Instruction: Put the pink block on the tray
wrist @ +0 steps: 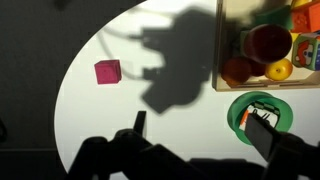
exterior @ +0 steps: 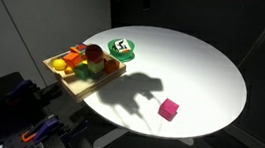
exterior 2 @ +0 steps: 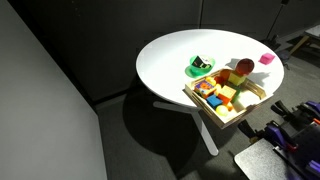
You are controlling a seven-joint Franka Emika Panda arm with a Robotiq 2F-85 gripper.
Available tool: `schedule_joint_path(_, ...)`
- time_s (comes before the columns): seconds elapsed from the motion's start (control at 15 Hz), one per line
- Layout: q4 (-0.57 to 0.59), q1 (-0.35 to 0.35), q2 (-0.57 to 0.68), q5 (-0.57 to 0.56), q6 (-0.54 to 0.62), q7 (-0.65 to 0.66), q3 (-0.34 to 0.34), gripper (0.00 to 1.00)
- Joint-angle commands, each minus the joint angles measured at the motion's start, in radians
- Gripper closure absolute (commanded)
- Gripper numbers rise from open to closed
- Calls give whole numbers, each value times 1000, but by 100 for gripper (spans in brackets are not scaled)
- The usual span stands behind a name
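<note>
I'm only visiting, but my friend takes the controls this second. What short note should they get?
Gripper: open, holding nothing, above the table in the wrist view.
Pink block: lies alone on the white table, well apart from the tray.
Tray: at the table's edge, holding other toys; a green bowl sits beside it.
Done: nothing yet.
Left: move to the block, grasp it, carry it to the tray, release.

In an exterior view the cam's up high, fairly near, looking down on the round table point(exterior: 203, 72), w/ the tray point(exterior: 71, 87) at 9 o'clock. In an exterior view it's further back, table point(exterior 2: 165, 55) at 2 o'clock. Wrist cam looks straight down, close. All 3 share tray & pink block point(wrist: 107, 71).
</note>
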Motion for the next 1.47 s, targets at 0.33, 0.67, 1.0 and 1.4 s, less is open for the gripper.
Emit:
schedule_joint_path(0.33, 96, -45, 139, -17, -5, 8, -27, 0)
schedule_joint_path(0.67, 81, -47, 139, -1, 0, 1, -25, 0)
schedule_joint_path(1.0, 89, -48, 141, -1, -1, 1, -27, 0)
schedule_joint_path(1.4, 100, -49, 155, 2, -16, 1, -29, 0)
